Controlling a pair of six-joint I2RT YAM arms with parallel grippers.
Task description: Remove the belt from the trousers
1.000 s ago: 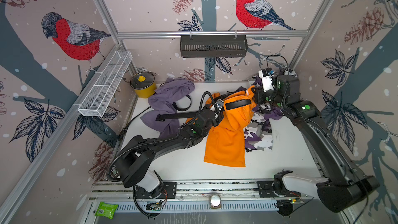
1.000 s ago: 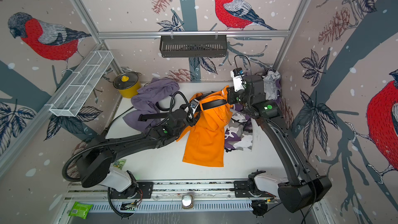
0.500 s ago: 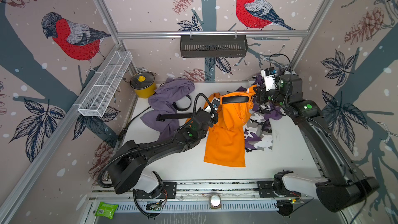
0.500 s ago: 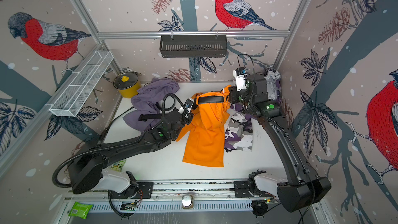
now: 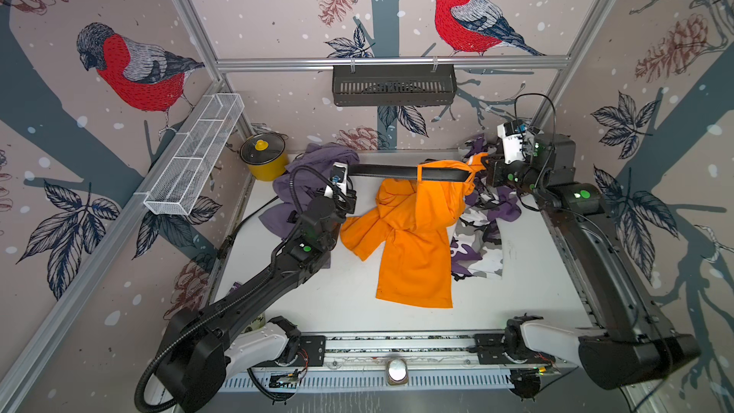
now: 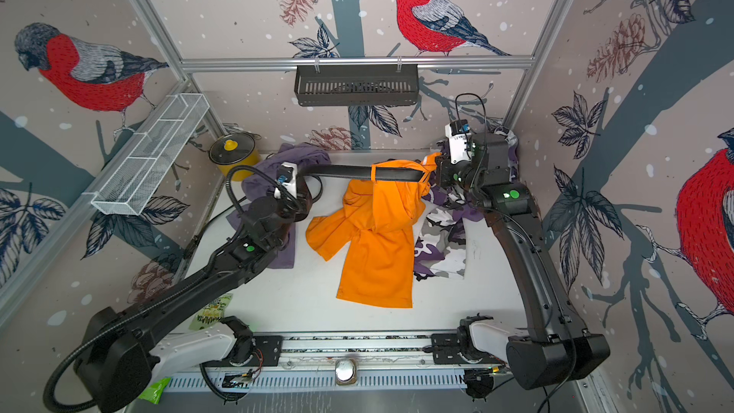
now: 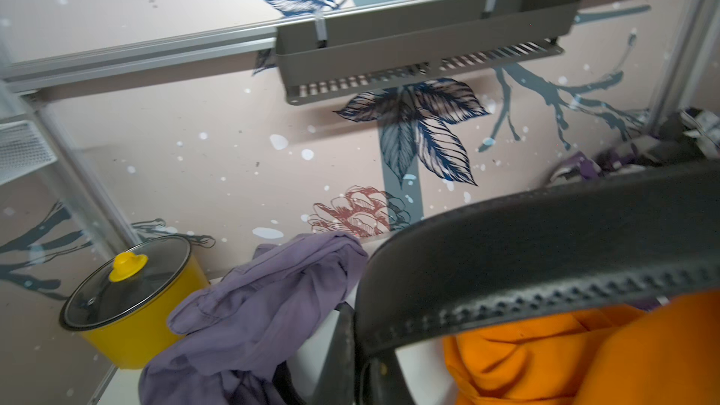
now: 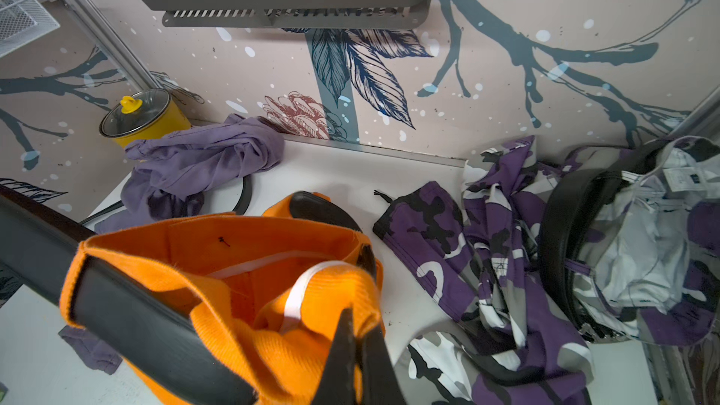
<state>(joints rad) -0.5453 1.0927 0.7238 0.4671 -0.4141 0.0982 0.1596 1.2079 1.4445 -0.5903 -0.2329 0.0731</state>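
Observation:
The orange trousers (image 5: 413,240) (image 6: 377,248) hang by their waistband from my right gripper (image 5: 486,164) (image 6: 436,164), legs trailing on the white table. In the right wrist view the right gripper (image 8: 360,329) is shut on the orange waistband (image 8: 241,251). A black belt (image 5: 381,170) (image 6: 349,171) runs taut and level from an orange loop out to my left gripper (image 5: 348,172) (image 6: 304,172). In the left wrist view the left gripper (image 7: 362,348) is shut on the belt (image 7: 545,251) partway along. The belt (image 8: 128,313) still passes through a loop.
Purple camouflage trousers (image 5: 480,240) with another black belt (image 8: 561,235) lie at the right. A lilac garment (image 5: 313,160) and a yellow lidded pot (image 5: 264,154) sit at the back left. A black basket (image 5: 393,85) and a white wire shelf (image 5: 194,152) hang on the walls.
My left gripper shut on the belt and drew it leftward, so a long stretch now spans the gap. The trousers' waist rose with the right gripper.

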